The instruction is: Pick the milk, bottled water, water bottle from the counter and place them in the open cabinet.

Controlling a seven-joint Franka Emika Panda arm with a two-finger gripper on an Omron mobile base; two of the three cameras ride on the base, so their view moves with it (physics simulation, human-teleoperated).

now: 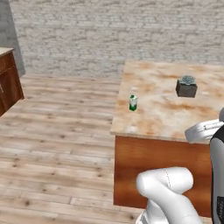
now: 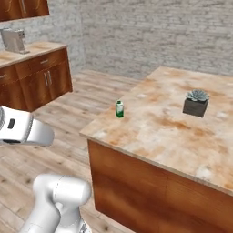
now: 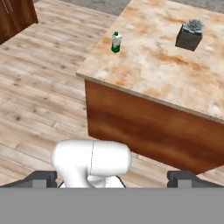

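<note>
Counter (image 1: 162, 109) with one milk (image 1: 133, 103), one potted plant (image 1: 187, 86)

I count one milk (image 1: 133, 103) carton and one potted plant (image 1: 187, 85) on my one counter (image 1: 162, 113), plus one coffee machine.

light: even, bright, diffuse | shadows: faint | glare: slight sheen on counter (image 2: 164, 132) | sharpness: soft, low-resolution render
</note>
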